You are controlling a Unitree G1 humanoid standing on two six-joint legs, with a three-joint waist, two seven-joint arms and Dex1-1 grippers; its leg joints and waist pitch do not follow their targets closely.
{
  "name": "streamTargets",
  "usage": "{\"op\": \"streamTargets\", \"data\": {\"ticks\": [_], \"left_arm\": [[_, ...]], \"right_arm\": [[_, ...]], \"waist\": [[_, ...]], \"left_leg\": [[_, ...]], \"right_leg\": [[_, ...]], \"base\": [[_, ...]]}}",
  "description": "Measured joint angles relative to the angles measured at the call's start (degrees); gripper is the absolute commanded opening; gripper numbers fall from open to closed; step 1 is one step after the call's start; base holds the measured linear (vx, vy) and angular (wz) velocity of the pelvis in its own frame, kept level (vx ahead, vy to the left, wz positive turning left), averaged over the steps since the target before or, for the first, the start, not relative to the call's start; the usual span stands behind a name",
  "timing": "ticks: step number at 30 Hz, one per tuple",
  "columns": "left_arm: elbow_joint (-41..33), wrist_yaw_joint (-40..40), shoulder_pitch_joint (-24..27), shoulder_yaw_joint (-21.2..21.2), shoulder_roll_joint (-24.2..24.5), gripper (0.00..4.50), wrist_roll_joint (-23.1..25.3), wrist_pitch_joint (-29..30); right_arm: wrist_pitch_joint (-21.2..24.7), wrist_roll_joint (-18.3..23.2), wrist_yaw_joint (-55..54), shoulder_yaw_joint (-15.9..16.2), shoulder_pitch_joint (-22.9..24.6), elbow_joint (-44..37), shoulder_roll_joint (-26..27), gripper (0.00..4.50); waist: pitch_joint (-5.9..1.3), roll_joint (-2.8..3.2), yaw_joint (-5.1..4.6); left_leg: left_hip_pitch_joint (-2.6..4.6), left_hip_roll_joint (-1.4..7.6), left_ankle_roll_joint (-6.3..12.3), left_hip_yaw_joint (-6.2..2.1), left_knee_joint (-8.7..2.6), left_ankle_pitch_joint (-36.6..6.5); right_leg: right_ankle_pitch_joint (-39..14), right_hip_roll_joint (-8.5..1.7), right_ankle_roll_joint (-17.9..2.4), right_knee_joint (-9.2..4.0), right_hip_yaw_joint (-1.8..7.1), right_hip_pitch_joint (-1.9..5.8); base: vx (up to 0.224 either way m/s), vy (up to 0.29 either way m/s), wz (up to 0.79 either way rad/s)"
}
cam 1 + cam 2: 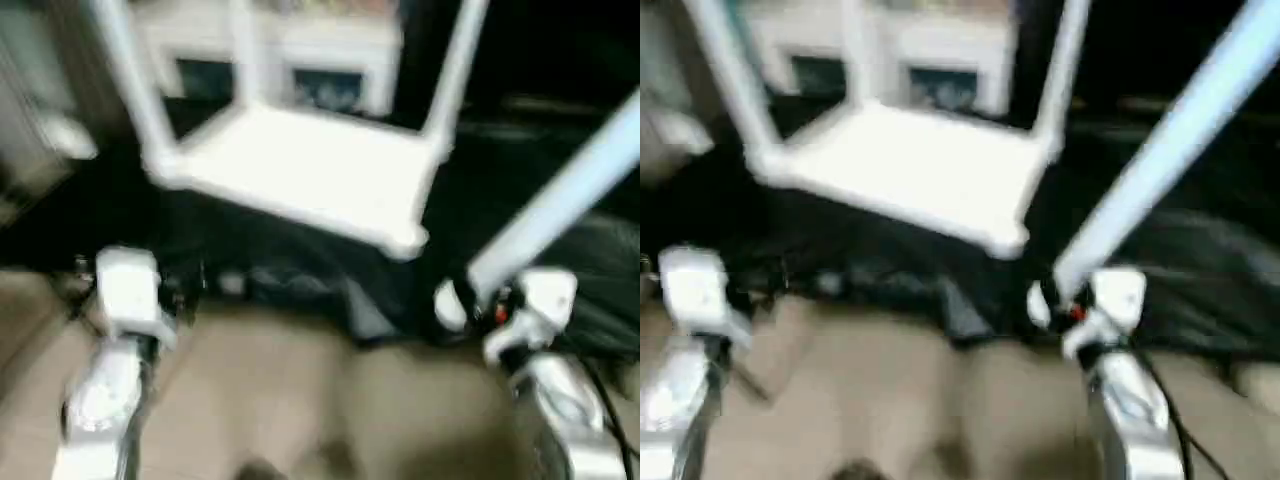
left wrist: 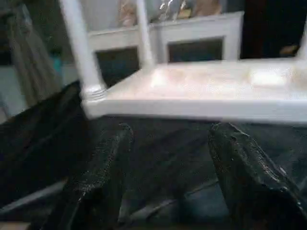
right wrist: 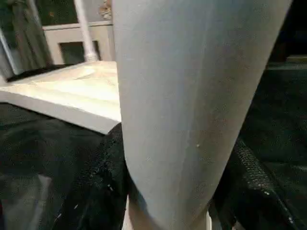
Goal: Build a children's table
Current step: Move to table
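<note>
White leg (image 1: 560, 205), clamped in the right end effector (image 1: 478, 300), slanted up and away beside the upturned table (image 1: 300, 170) ahead; left end effector (image 2: 168, 177) open, empty.

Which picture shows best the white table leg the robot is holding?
The left eye view: the loose leg runs its whole visible length slanting up from the right gripper, beside the upside-down tabletop. The right eye view shows much the same. The right wrist view sees a close stretch of it between the fingers.
</note>
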Motion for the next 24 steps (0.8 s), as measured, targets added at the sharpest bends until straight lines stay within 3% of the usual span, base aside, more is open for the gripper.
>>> {"op": "streamTargets", "data": {"ticks": [1,2,3,4,5,6,7,8,9,10,11,12,13,14,15,16,17,18,19,20,21,22,23,24], "left_arm": [[-0.3,0.0,-0.8,0.0,0.1,2.88,0.0,-0.3],[-0.8,0.0,-1.0,0.6,0.4,2.88,0.0,-0.7],[-0.8,0.1,-0.8,1.2,0.7,2.88,0.0,-1.0],[-0.8,0.4,-0.5,2.0,1.0,2.88,0.0,-1.0],[-0.5,0.4,-0.4,2.2,1.2,2.88,0.0,-1.0],[-0.5,0.4,-0.5,2.1,1.2,2.88,0.0,-1.0],[-0.5,0.4,-0.7,1.9,1.1,2.88,0.0,-1.0],[-0.5,0.3,-1.2,1.3,0.9,2.88,-0.1,-1.0],[-0.2,0.3,-2.0,0.7,0.5,2.88,-0.1,-0.9],[0.3,0.0,-2.7,-1.0,-0.8,2.88,-0.1,-0.9],[0.2,-0.3,-2.8,-2.6,-1.3,2.88,-0.2,-0.9],[0.2,-0.4,-2.9,-2.7,-1.2,2.88,-0.3,-0.9],[0.2,-0.3,-3.0,-2.5,-0.9,2.88,-0.4,-0.9],[-0.1,-0.2,-3.2,-2.0,-0.9,2.88,-0.5,-1.0],[-0.6,-0.1,-3.3,-1.7,-0.8,2.88,-0.5,-1.1],[-0.7,-0.1,-2.7,-1.1,-0.6,2.88,-0.5,-1.1],[-0.1,-0.1,-2.6,-0.3,-0.4,2.88,-0.5,-1.0],[0.3,-0.1,-2.6,-0.3,-0.4,2.88,-0.5,-1.0],[0.6,-0.1,-2.6,-0.4,-0.6,2.88,-0.5,-0.9],[0.6,0.0,-2.6,-0.5,-0.9,2.88,-0.5,-0.9],[0.5,0.0,-2.6,-0.7,-1.1,2.88,-0.5,-0.9],[0.6,0.1,-3.2,-1.4,-1.9,2.88,-0.5,-0.8],[0.4,0.0,-3.9,-3.8,-3.1,2.88,-0.5,-0.8],[0.3,-0.1,-4.0,-4.8,-3.3,2.88,-0.5,-0.8]], "right_arm": [[0.1,0.1,0.5,0.3,-0.2,0.4,0.1,1.88],[0.3,0.2,1.0,1.1,-0.9,0.9,0.7,1.88],[0.4,0.4,1.4,2.5,-1.6,0.9,1.2,1.88],[0.5,0.6,1.7,3.5,-2.6,0.9,1.8,1.88],[0.5,0.8,1.9,4.1,-3.2,0.6,2.2,1.88],[0.5,0.9,1.9,4.1,-3.1,0.2,2.0,1.88],[0.5,1.1,1.8,4.0,-3.0,0.1,1.7,1.88],[0.4,1.2,1.6,3.6,-2.8,0.0,1.5,1.88],[0.3,1.3,1.6,3.1,-2.5,-0.1,1.1,1.88],[0.2,1.5,1.4,2.2,-1.9,0.0,0.5,1.88],[0.2,1.5,1.2,1.0,-1.8,0.2,-0.4,1.88],[0.2,1.6,0.9,0.5,-1.7,0.3,-0.3,1.88],[0.4,1.7,0.9,0.6,-1.5,0.4,0.0,1.88],[0.8,1.9,1.0,0.9,-1.6,0.2,0.0,1.88],[1.0,2.0,1.0,0.9,-2.0,0.0,0.2,1.88],[1.5,2.2,1.1,2.0,-2.3,0.1,0.8,1.88],[1.9,2.4,1.5,3.4,-2.3,-0.1,1.3,1.88],[2.0,2.5,1.6,3.7,-2.4,-0.1,1.2,1.88],[2.0,2.6,1.6,3.7,-2.5,-0.2,0.9,1.88],[2.0,2.8,1.6,3.6,-2.5,-0.3,0.4,1.88],[2.0,2.8,1.6,3.4,-2.5,-0.4,-0.1,1.88],[2.0,2.9,1.6,2.4,-2.1,-0.5,-0.8,1.88],[2.2,2.9,1.5,0.6,-1.9,0.1,-1.5,1.88],[2.5,2.9,1.4,-0.1,-1.8,0.4,-2.0,1.88]], "waist": [[-0.07,0.71,0.13],[-0.05,0.39,-0.21],[-0.29,0.09,-0.62],[-0.45,0.07,-1.25],[-0.83,-0.20,-2.25],[-1.26,-0.71,-3.46],[-1.70,-1.41,-4.68],[-1.98,-3.14,-5.96],[-2.11,-4.76,-6.66],[-1.86,-3.90,-6.75],[-1.70,-3.05,-6.67],[-1.74,-2.55,-6.65],[-1.81,-2.18,-6.52],[-1.83,-1.53,-6.32],[-1.88,0.25,-5.92],[-1.57,-0.09,-5.65],[-1.60,-1.19,-6.10],[-1.59,-1.89,-6.14],[-1.74,-2.24,-6.50],[-1.94,-3.19,-6.91],[-2.37,-4.59,-7.21],[-2.54,-4.17,-7.53],[-2.66,-3.93,-7.41],[-2.66,-3.96,-7.34]], "left_leg": [[2.16,0.19,-3.53,0.13,-3.54,-1.7],[3.29,0.27,-3.57,1.08,-5.85,-1.5],[3.49,0.11,-3.13,0.97,-6.86,-1.2],[3.45,0.04,-2.69,0.43,-6.98,-0.9],[3.50,-0.25,-2.39,-0.50,-6.92,-1.2],[3.48,-0.49,-2.14,-0.67,-6.94,-1.5],[3.56,-1.01,-1.96,-0.66,-6.95,-1.9],[4.08,-2.05,-2.23,-0.10,-6.94,-2.5],[4.57,-2.73,-2.55,0.36,-6.58,-3.1],[4.81,-2.54,0.11,0.12,-5.03,-4.3],[3.77,-2.18,1.36,-0.24,-2.30,-5.0],[2.44,-2.29,1.18,-0.24,-0.54,-4.9],[1.50,-2.22,1.04,-0.29,-0.54,-4.8],[1.57,-1.47,-0.78,0.09,-4.42,-4.1],[2.16,-0.19,-3.76,-0.18,-5.83,-1.8],[2.91,0.34,-3.81,0.71,-5.82,-1.1],[3.75,0.36,-3.82,2.00,-6.63,-1.5],[4.51,0.55,-3.98,2.92,-7.07,-1.9],[5.29,0.76,-4.19,3.66,-7.47,-2.4],[6.66,0.84,-4.58,5.60,-8.31,-2.9],[6.96,0.64,-4.69,6.54,-8.39,-3.4],[6.89,0.36,-3.70,5.68,-7.65,-4.1],[5.12,-0.33,-1.27,3.36,-4.05,-5.3],[2.80,-1.15,-0.90,2.09,-0.37,-5.3]], "right_leg": [[0.3,0.71,-0.4,-1.29,0.12,0.55],[0.4,0.94,-2.0,-2.51,0.86,0.99],[0.0,1.11,-3.9,-2.45,0.65,0.70],[0.2,0.92,-3.6,-0.70,-0.66,-0.53],[1.1,0.46,-2.0,1.54,-2.16,-2.89],[1.9,0.02,-0.5,2.04,-2.40,-5.08],[2.9,-0.72,0.3,1.46,-2.30,-7.08],[5.6,-2.03,-0.1,-2.53,-1.47,-8.06],[9.7,-2.54,0.3,-2.75,-0.45,-7.56],[8.9,-2.07,0.0,-3.01,-0.41,-6.50],[8.9,-1.43,-0.1,-4.00,-0.47,-5.36],[8.8,-1.34,-0.1,-4.67,-0.51,-4.53],[8.7,-1.30,-0.1,-5.41,-0.64,-3.62],[8.6,0.73,-0.3,-5.91,1.20,-2.83],[8.1,1.96,-0.2,-5.68,1.38,-2.73],[7.2,2.11,-0.2,-4.87,1.66,-2.72],[5.9,0.98,-2.0,-3.47,0.78,-3.56],[5.7,0.09,-2.7,-2.39,-0.53,-4.40],[5.9,-0.62,-3.0,-1.96,-1.72,-5.35],[6.9,-1.84,-3.9,-2.63,-2.62,-6.59],[8.7,-2.42,-3.1,-3.08,-2.53,-6.46],[8.2,-1.87,-1.5,-3.16,-2.18,-6.05],[7.8,-1.22,-1.8,-3.68,-1.45,-5.63],[7.7,-0.60,-1.8,-4.43,-0.68,-4.81]], "base": [[0.055,0.043,0.49],[0.014,0.022,0.33],[0.090,0.041,0.03],[0.063,0.021,-0.03],[0.109,0.036,-0.15],[0.108,-0.001,-0.19],[0.108,-0.001,-0.19],[0.129,-0.051,-0.05],[0.116,-0.067,0.06],[0.116,-0.067,0.06],[0.128,-0.038,-0.01],[0.149,0.006,-0.06],[0.149,0.006,-0.06],[0.124,0.013,-0.13],[0.092,0.041,-0.38],[0.092,0.041,-0.38],[0.135,0.044,-0.46],[0.178,0.004,-0.51],[0.178,0.004,-0.51],[0.176,-0.018,-0.66],[0.160,-0.036,-0.48],[0.160,-0.036,-0.48],[0.175,-0.022,-0.15],[0.216,-0.008,0.02]]}}
